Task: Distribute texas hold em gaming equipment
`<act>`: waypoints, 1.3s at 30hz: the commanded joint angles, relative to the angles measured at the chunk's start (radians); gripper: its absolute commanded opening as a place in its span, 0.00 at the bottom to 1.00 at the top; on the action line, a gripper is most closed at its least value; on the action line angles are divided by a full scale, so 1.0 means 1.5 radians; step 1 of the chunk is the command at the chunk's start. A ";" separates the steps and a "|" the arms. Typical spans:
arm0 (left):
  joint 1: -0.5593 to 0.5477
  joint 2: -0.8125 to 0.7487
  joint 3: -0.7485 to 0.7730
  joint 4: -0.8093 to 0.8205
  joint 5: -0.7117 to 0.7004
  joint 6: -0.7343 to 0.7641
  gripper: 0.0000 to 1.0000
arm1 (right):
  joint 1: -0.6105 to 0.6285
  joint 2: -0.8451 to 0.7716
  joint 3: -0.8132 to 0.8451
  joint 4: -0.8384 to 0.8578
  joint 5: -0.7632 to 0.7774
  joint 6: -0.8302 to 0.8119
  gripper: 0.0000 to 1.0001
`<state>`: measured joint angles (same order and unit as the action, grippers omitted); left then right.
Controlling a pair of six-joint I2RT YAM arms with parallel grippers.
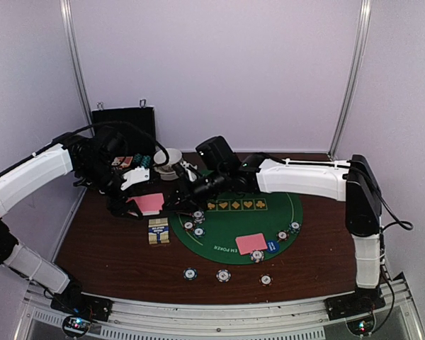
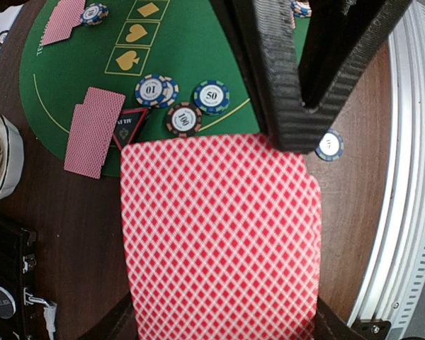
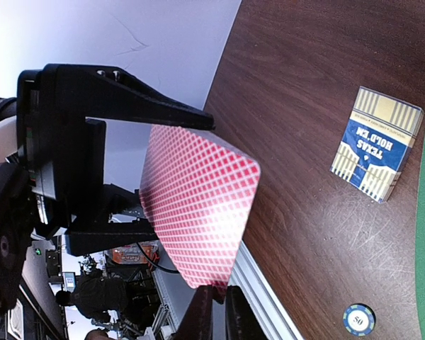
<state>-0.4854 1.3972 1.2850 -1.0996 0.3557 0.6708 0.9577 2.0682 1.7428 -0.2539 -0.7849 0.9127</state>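
Observation:
My left gripper (image 1: 132,201) grips a stack of pink-backed cards (image 2: 219,234) and holds it above the table, left of the green mat (image 1: 234,223). My right gripper (image 3: 219,315) pinches the far edge of the top card (image 3: 198,202); its black fingers (image 2: 290,99) show at that edge in the left wrist view. On the mat lie two cards (image 2: 92,131), a red-triangle marker (image 2: 129,127) and four chips (image 2: 183,118). Another card pair (image 1: 251,243), a blue button (image 1: 272,246) and chips (image 1: 288,231) lie at the mat's near right.
A blue and yellow card box (image 1: 158,230) lies on the wood left of the mat. Three chips (image 1: 223,275) sit in a row near the front edge. An open black case (image 1: 124,131) and a white bowl (image 1: 167,160) stand at the back left.

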 commanded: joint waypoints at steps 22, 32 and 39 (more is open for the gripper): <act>0.004 -0.023 0.014 0.013 0.007 -0.001 0.00 | -0.023 -0.088 -0.087 -0.039 0.030 -0.007 0.66; 0.004 -0.025 0.018 0.007 0.007 0.001 0.00 | 0.025 -0.135 -0.111 -0.184 0.172 -0.108 0.99; 0.004 -0.027 0.023 0.002 0.010 0.000 0.00 | 0.070 -0.165 -0.120 -0.143 0.223 -0.041 1.00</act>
<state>-0.4850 1.3804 1.2850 -1.1011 0.3546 0.6708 1.0481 1.8961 1.5803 -0.5205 -0.4946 0.7761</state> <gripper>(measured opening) 0.663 0.995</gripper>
